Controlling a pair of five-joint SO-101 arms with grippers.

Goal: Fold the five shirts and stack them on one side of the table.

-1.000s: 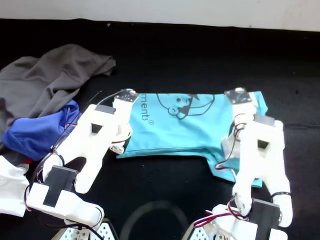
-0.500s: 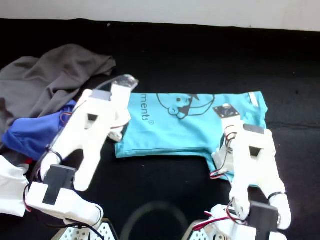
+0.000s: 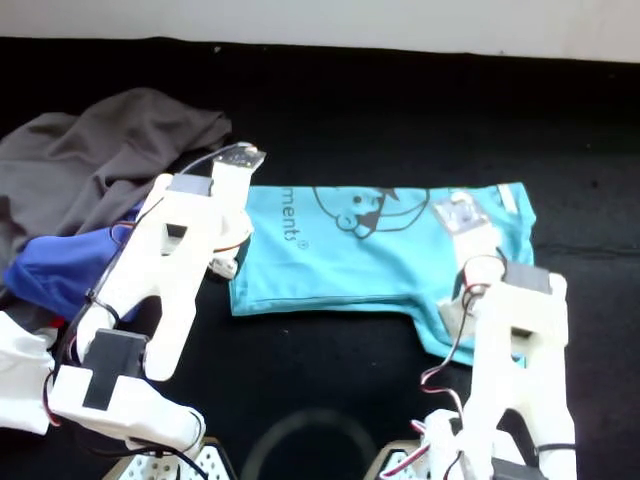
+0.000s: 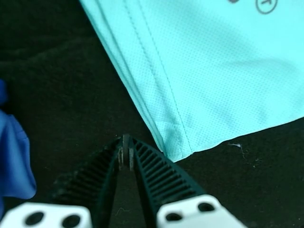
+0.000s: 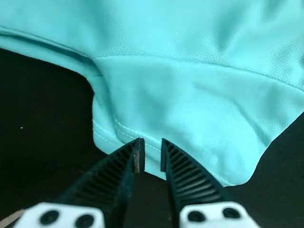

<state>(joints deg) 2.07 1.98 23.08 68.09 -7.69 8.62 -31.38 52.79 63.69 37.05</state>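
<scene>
Turquoise shirt [image 3: 380, 255] lies flat mid-table, spread sideways as a band on the black table [image 3: 400, 120]. One sleeve [image 5: 190, 123] sticks out toward the arms on the right side. Grey shirt [image 3: 110, 150] and blue shirt [image 3: 70, 265] are heaped at the left, apart from it.

Left end effector [image 4: 126, 152]: fingers together, empty, over bare table just beside the shirt's near-left corner [image 4: 175, 142]. Right end effector [image 5: 149, 152]: fingers a narrow gap apart, nothing between them, poised at the sleeve's hemmed edge.

Handling, as judged:
- Thin mesh knit, so light and limp. It will drape and sag from any single hold and won't keep a crease unless pressed down.
- The smooth cloth may slide on the table when dragged, and layers may shift over each other.
- The edge by the left corner looks doubled. Pinch through all layers or the fold will peel open.

Best holds are the stitched hems, which are thicker and grip better than open fabric: the left corner, and the sleeve hem for tucking the sleeve inward. Lift both ends together to keep the band straight.
</scene>
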